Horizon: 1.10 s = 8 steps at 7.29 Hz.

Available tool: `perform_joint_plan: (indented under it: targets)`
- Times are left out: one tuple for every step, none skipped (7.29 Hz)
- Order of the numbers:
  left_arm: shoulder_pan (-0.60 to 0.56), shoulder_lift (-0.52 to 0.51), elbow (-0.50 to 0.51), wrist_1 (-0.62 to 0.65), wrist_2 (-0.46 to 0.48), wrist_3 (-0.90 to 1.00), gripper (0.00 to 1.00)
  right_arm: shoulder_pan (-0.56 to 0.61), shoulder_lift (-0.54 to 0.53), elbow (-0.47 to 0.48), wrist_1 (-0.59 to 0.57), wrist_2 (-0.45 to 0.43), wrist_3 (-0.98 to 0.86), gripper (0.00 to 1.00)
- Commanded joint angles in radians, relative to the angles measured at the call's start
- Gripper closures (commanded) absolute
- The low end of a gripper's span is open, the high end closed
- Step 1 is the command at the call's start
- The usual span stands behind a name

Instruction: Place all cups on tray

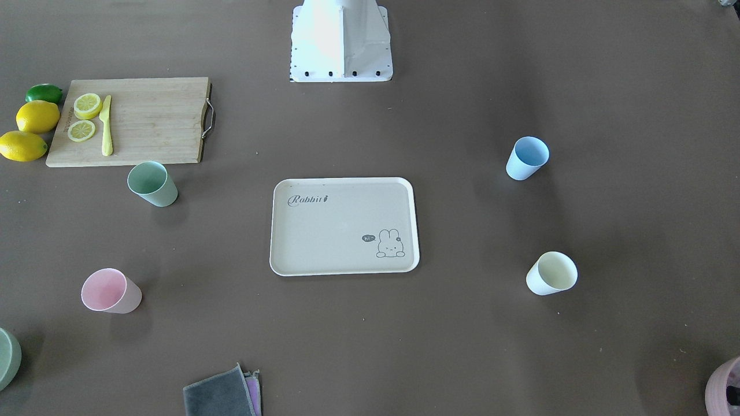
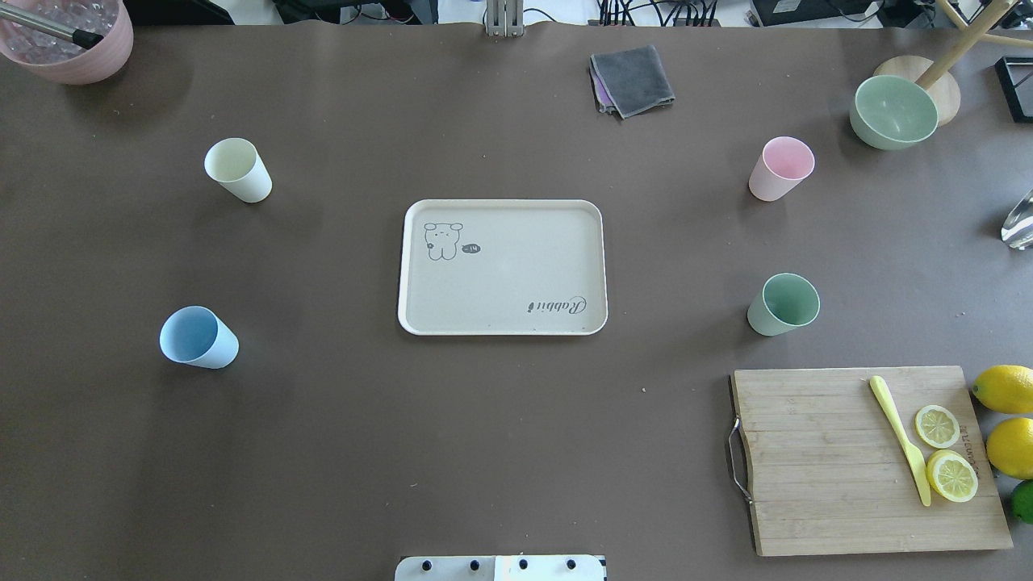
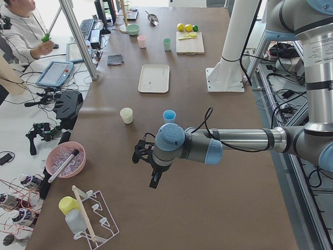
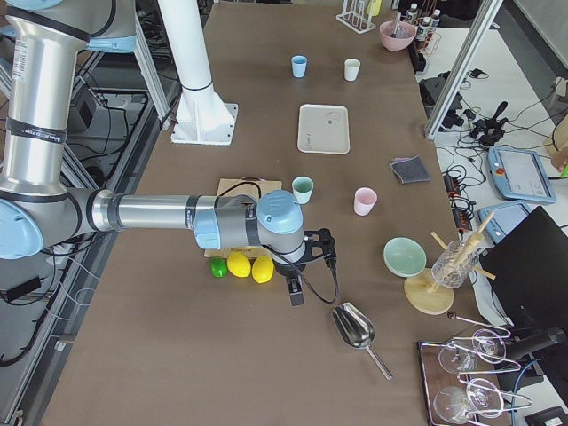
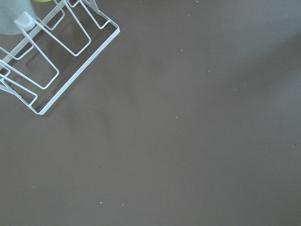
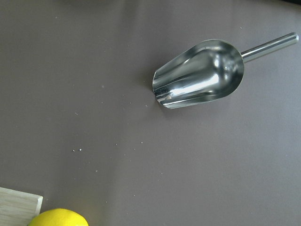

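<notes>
Looks like the very start: no cup on the tray (image 2: 516,266) yet. Finds all four upright, mouths up, two to each side of it, probably to give each arm its own pair. Puts the tray dead centre before the base, likely for equal reach from both sides.

Sees the left claw (image 3: 154,180) hanging over bare table, pointing down, touching nothing. Places the light blue cup (image 3: 169,116) and the cream-yellow cup (image 3: 126,115) beyond it, toward the tray, well apart from its tips. Sees the right claw (image 4: 295,294) likewise hanging above the table, near the lemons (image 4: 238,264) and short of the steel scoop (image 4: 355,328). Places the mint green cup (image 4: 303,189) and the pink cup (image 4: 365,201) beyond it, again toward the tray, well apart. Reads both poses as parked, held out past the ends to keep the working area open.

Cannot tell either claw as apart or together: caught only in the side views, small and dark. Shows no fingers in either wrist view, and no cup. Gets from the left wrist only a white wire rack (image 5: 56,52) with something pale and something yellow in it, cut off at the corner, and bare table; from the right wrist the scoop, a sliver of lemon and a corner of cutting board (image 6: 18,200). Cuts off a green bowl (image 1: 8,358) and a pink container (image 1: 725,387) at the front view's edges.
</notes>
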Motion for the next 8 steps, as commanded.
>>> perform_joint_plan:
  targets:
    - [-0.001, 0.002, -0.006, 0.015, -0.002, -0.001, 0.02, -0.003, 0.008, -0.001, 0.000, 0.001, 0.000, 0.00]
    - [-0.002, 0.002, -0.003, 0.026, -0.023, -0.001, 0.02, -0.003, 0.008, -0.001, 0.000, 0.001, 0.000, 0.00]
    - [-0.007, 0.034, -0.003, 0.023, -0.075, -0.001, 0.02, -0.005, 0.015, -0.003, 0.000, 0.001, 0.002, 0.00]
    - [-0.011, 0.038, -0.009, 0.023, -0.080, -0.001, 0.02, -0.014, 0.016, -0.004, -0.002, 0.001, 0.008, 0.00]
    - [-0.016, 0.037, -0.004, 0.021, -0.068, 0.002, 0.02, -0.017, 0.031, -0.012, -0.005, 0.001, 0.009, 0.00]
    - [-0.016, 0.040, -0.001, 0.023, -0.068, 0.002, 0.02, -0.017, 0.031, -0.013, -0.006, -0.001, 0.009, 0.00]
    - [-0.019, 0.051, -0.001, 0.020, -0.068, -0.003, 0.02, -0.017, 0.022, -0.013, -0.005, 0.008, 0.006, 0.00]
    - [-0.019, 0.051, 0.000, 0.024, -0.069, -0.012, 0.02, -0.017, 0.021, -0.013, -0.002, 0.021, 0.000, 0.00]
